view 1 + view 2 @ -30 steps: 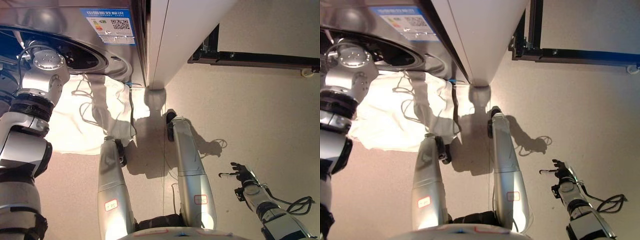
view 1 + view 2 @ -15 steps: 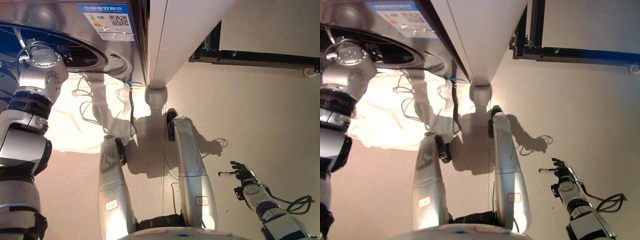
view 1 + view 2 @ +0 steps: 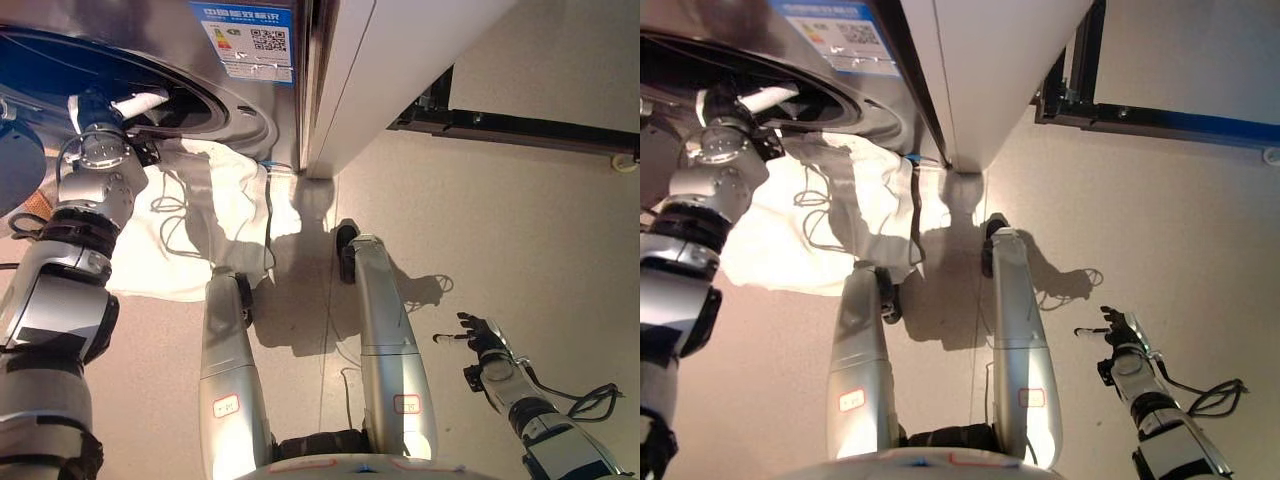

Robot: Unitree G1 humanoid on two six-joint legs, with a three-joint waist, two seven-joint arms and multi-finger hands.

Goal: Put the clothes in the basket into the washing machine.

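Since the earlier frames the left hand [image 3: 135,100] has drawn back from deeper inside the washing machine [image 3: 215,95] door opening; whether its fingers hold anything I cannot tell. A white cloth lies spread on the floor in front of the washer. No basket shows. Right hand [image 3: 478,335] idles, fingers relaxed.

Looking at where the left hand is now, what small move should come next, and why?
Probably draw the left hand a little further out of the washer opening. The hand reaches into the opening at its lower rim, already drawn back from deeper inside, and the white cloth lies flat on the floor in front of the washer. The right hand is idle, low at the right.
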